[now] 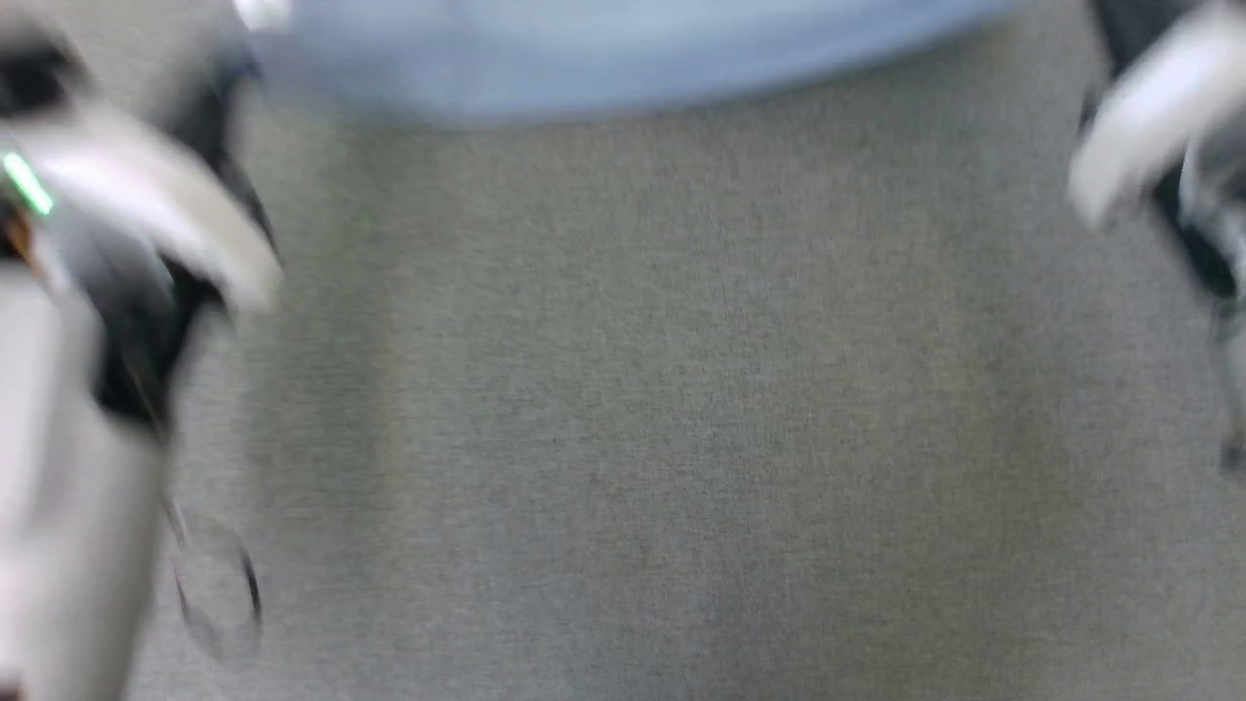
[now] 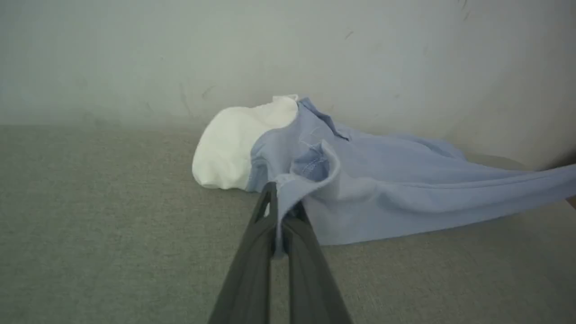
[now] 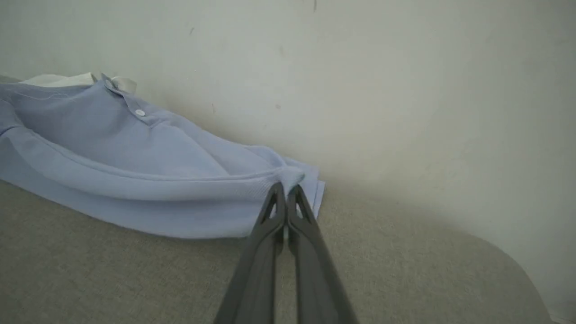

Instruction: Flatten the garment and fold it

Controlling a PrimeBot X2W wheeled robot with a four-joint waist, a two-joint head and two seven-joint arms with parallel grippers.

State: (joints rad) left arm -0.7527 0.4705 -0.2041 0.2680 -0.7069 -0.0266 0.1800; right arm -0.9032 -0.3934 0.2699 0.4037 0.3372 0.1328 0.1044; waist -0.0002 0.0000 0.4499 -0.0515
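As left tool [image 2: 281, 202], right tool [image 3: 285, 191] pinch edges, garment [image 2: 382, 180] (rumpled) lies ahead.

A grey woven cloth surface [image 1: 681, 438] is spreading out below me, blurring in my head view and showing its fine weave in both wrist views. A pale, off-white wall [image 2: 135, 54] is rising straight from its far edge, carrying a few small dark scuffs [image 3: 213, 108]. In my right wrist view the surface is ending in a rounded corner [image 3: 508, 265]. Soft, even light is falling everywhere, casting only faint shadows.
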